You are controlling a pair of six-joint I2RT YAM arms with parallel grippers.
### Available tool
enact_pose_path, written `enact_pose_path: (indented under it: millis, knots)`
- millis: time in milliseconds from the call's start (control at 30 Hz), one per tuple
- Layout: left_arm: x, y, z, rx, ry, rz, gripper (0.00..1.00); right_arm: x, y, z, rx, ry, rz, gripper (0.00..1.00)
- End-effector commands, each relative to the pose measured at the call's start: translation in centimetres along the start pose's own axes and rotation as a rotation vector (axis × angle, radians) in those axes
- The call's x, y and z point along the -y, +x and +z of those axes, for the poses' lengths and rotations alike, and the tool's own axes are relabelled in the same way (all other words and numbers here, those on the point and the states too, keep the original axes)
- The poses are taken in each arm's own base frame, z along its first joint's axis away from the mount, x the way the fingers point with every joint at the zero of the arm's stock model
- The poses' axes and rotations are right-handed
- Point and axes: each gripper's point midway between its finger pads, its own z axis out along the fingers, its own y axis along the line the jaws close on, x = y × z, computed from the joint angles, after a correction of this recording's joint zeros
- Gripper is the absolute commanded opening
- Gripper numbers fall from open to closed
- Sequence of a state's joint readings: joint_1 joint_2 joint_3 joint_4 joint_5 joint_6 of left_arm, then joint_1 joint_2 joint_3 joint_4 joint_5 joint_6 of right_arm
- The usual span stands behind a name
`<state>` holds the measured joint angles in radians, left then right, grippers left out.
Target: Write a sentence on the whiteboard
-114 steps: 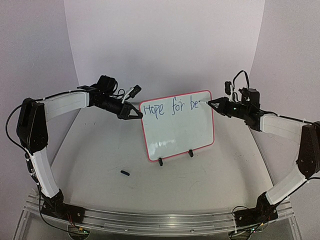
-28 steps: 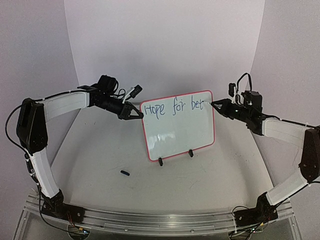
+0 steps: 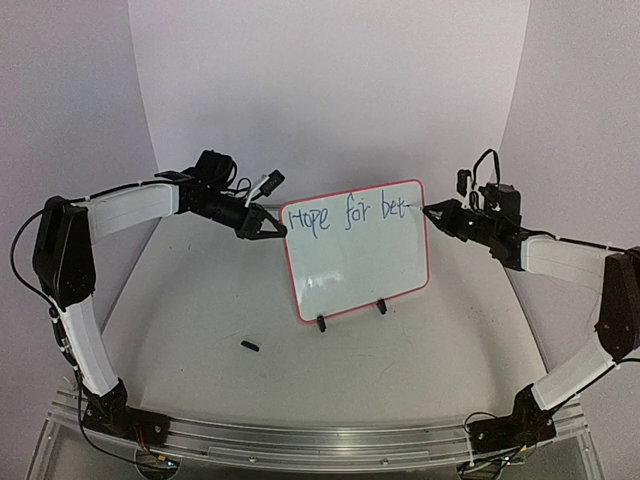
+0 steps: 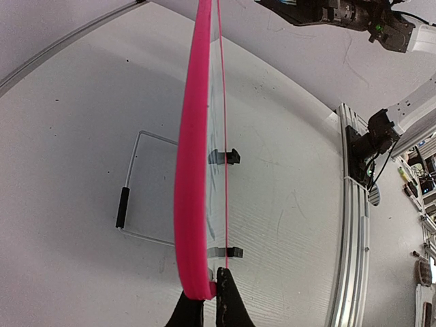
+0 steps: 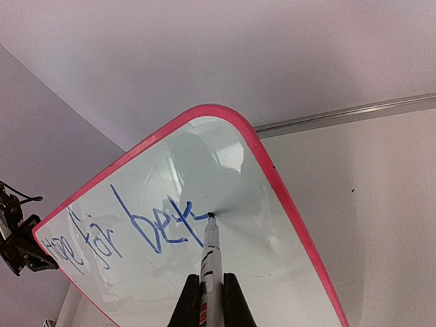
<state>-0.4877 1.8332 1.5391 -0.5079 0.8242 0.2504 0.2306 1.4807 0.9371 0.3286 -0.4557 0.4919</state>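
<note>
Pink-framed whiteboard (image 3: 355, 268), blue sentence (image 3: 358, 212)

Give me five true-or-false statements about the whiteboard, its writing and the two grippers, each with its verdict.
1. The right gripper holds a marker whose tip touches the whiteboard. True.
2. The sentence is written in red. False: the words are blue; only the frame is red-pink.
3. The left gripper pinches the whiteboard's frame at one edge. True.
4. The sentence is complete and fills two lines. False: only one line shows, reading about "Hope for bet".
5. The whiteboard lies flat on its back. False: it stands up on two black clip feet.
</note>
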Motion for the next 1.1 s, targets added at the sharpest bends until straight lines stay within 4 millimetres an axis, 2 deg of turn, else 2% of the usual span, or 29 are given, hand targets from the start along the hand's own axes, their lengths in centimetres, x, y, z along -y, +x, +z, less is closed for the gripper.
enact_pose_path:
  millis: [0,267,433,700,867,1067]
  knots:
    - [0.3,4.4,1.6,-0.155,-0.014,-0.028,0.0,-1.3,-2.8,-0.8,0.082,-0.016,-0.027,0.0]
    - [0.2,4.5,1.7,-0.158,-0.018,-0.031,0.0,-3.3,-3.7,-2.7,0.108,-0.066,-0.036,0.0]
    - [0.2,4.5,1.7,-0.159,-0.015,-0.034,0.0,-4.1,-4.4,-2.3,0.104,-0.097,-0.04,0.0]
    - [0.2,4.6,1.8,-0.16,-0.014,-0.034,0.0,-3.5,-4.1,-0.4,0.073,-0.1,-0.041,0.0]
    - [0.2,4.6,1.8,-0.16,-0.013,-0.036,0.0,-2.7,-3.7,0.1,0.067,-0.079,-0.038,0.0]
    - [0.2,4.6,1.8,-0.16,-0.013,-0.035,0.0,-1.6,-2.4,0.3,0.046,-0.051,-0.023,0.0]
